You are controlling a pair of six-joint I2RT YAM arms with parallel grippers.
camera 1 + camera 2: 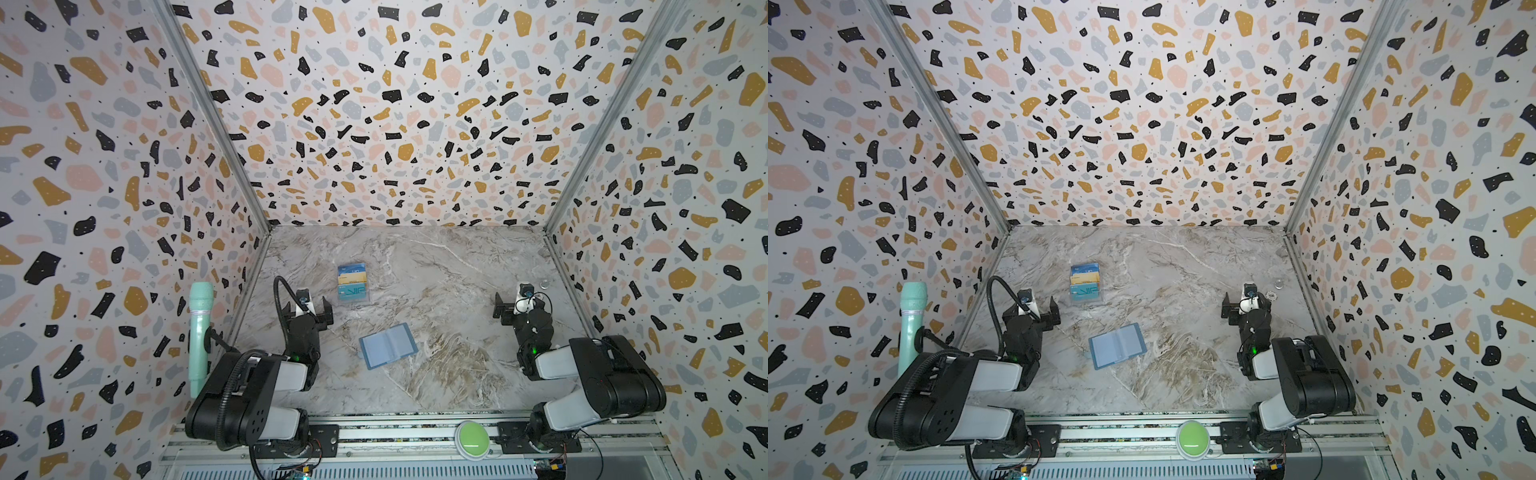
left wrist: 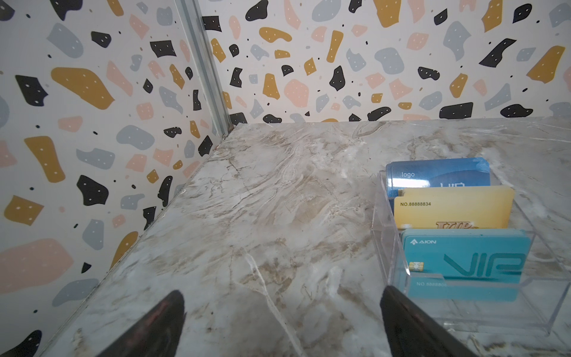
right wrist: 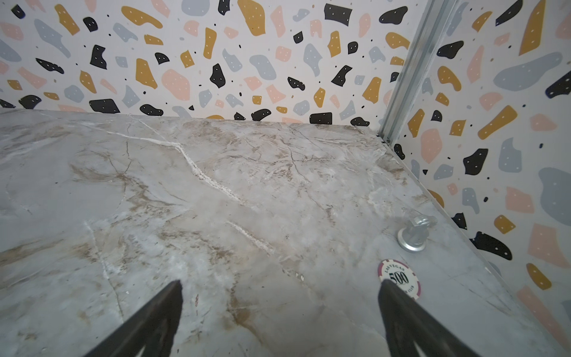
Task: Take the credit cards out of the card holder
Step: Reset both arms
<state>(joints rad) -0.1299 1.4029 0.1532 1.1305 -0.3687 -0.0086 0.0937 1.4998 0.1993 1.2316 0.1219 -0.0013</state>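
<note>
Between your arms: card holder [image 1: 388,345] open, nearer left end effector [image 1: 308,312].
Right end effector [image 1: 520,305]: farther; both spread wide, empty.
Credit cards: maybe sleeved.

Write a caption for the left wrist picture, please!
Open left gripper above marble table, beside a clear case of stacked cards.

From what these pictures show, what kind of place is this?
Likely a robot test booth: left arm and right arm bolted to a metal rail, terrazzo-print panels closing in a marble-look tabletop, and a green push button on the rail.
</note>
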